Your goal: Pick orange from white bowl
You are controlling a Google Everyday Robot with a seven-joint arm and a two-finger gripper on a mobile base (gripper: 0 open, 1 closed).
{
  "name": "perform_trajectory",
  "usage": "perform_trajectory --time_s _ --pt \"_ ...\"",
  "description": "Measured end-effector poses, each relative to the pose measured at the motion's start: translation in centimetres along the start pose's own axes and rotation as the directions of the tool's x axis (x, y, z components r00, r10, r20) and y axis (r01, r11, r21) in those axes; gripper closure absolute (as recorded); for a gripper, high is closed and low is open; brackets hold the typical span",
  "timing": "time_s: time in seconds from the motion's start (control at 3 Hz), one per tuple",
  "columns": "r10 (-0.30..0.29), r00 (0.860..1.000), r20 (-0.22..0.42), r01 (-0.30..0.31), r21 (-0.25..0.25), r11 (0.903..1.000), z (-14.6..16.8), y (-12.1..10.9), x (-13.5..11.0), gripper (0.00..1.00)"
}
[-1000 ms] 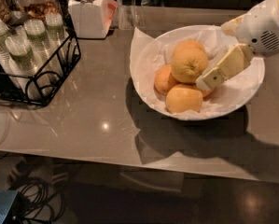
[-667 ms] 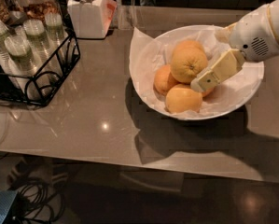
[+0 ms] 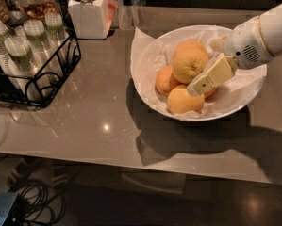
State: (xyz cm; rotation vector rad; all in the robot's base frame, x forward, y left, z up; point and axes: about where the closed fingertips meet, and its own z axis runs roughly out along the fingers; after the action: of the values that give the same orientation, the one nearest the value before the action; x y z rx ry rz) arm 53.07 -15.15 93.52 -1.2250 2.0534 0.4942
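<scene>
The white bowl [image 3: 246, 97] sits on the grey tabletop [image 3: 84, 126] in the upper right of the frame, lined with crumpled white paper [image 3: 147, 55]. The orange [image 3: 190, 62], the largest fruit, lies on top of the pile in the middle of the bowl, its dark dimple facing the viewer. A smaller orange [image 3: 165, 80] rests against its lower left, and a paler one [image 3: 184, 100] lies in front of it.

The white arm [image 3: 268, 32] reaches in from the right edge of the frame. Its hand [image 3: 203, 66] is inside the bowl, at the right side of the orange. The two cream fingers stand apart. The nearer finger [image 3: 211, 76] slants down and left along the orange's lower right. Only a short piece of the other shows, by the orange's upper right. Whether either touches the skin cannot be told.

In the upper left stands a black wire basket [image 3: 46, 86] of lidded cups [image 3: 22, 51], with a white jar [image 3: 87, 13] to its right.
</scene>
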Motion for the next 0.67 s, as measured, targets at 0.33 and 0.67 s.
perform_trajectory --time_s 0.33,0.67 --pt "0.019 1.000 0.000 -0.019 -0.018 0.9997 0.9 -0.2 0.2 0.00" --pt "0.029 1.000 -0.005 -0.029 -0.037 0.9989 1.9 -0.4 0.1 0.00"
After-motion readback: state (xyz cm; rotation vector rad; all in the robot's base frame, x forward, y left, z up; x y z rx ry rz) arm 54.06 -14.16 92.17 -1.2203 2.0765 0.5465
